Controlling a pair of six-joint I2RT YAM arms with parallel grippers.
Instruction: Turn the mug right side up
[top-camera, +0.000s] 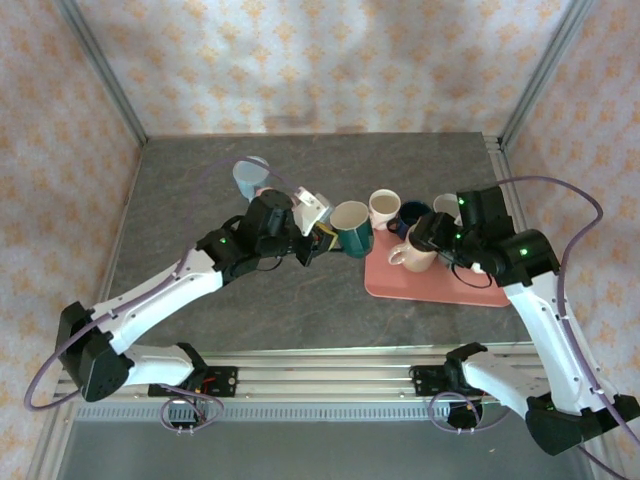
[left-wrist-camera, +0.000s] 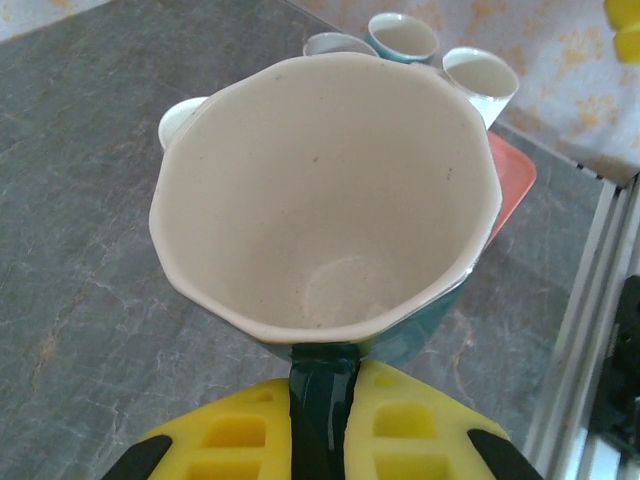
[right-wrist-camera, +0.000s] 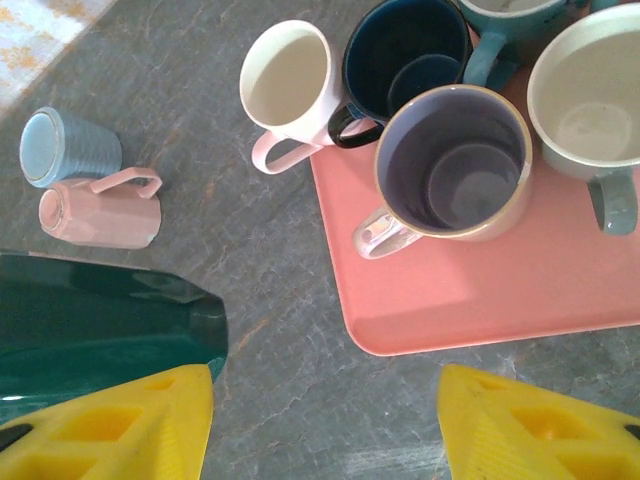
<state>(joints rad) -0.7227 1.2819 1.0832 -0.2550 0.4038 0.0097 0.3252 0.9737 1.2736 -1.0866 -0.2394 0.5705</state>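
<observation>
A dark green mug (top-camera: 352, 228) with a cream inside (left-wrist-camera: 320, 190) hangs just above the table, left of the tray, its mouth facing up and tilted toward the wrist camera. My left gripper (top-camera: 318, 232) is shut on the mug's green handle (left-wrist-camera: 322, 400), which is pinched between the yellow fingers (left-wrist-camera: 240, 430). My right gripper (top-camera: 425, 238) hovers open (right-wrist-camera: 325, 385) over the bare table beside the tray's corner. The green mug's wall (right-wrist-camera: 100, 320) sits right by its left finger (right-wrist-camera: 130, 425); I cannot tell whether they touch.
A salmon tray (right-wrist-camera: 480, 300) at centre right carries a purple-lined mug (right-wrist-camera: 455, 165), a grey-green mug (right-wrist-camera: 590, 100) and a teal one (right-wrist-camera: 510, 20). A white-pink mug (right-wrist-camera: 290, 80) and a navy mug (right-wrist-camera: 405, 60) stand at its edge. A pink mug (right-wrist-camera: 100, 210) stands upside down beside an upturned blue cup (right-wrist-camera: 65, 145).
</observation>
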